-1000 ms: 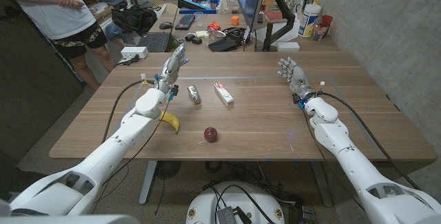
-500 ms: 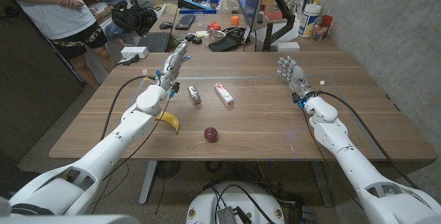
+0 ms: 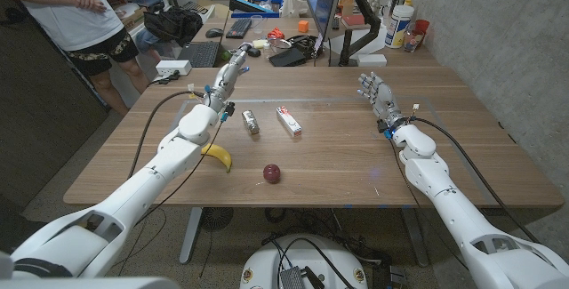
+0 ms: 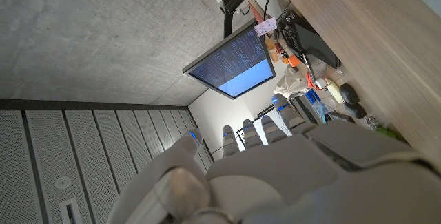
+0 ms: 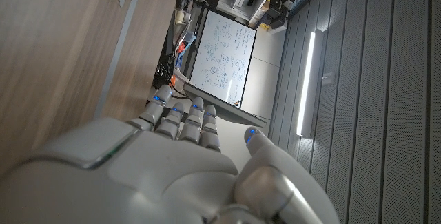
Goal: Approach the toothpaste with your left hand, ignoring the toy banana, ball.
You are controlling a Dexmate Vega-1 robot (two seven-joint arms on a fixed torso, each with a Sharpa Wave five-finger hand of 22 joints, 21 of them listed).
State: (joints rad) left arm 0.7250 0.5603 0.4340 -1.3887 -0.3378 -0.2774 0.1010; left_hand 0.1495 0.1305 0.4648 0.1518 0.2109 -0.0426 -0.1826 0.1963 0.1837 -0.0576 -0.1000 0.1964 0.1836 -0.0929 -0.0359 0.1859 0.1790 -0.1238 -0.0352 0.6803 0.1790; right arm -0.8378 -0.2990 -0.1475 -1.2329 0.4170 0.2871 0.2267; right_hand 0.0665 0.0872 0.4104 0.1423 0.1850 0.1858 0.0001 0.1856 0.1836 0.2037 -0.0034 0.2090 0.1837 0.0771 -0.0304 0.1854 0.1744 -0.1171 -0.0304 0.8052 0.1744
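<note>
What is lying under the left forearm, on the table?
The toy banana lies on the table, partly under the left forearm. Its yellow curved end shows; the rest is covered by the arm.

The worktop is brown wood with a streaky grain. On it lie a white toothpaste box with red markings, a yellow toy banana, a dark red ball and a silvery object. Both arms are white, and the left hand and right hand are grey with blue dots.
</note>
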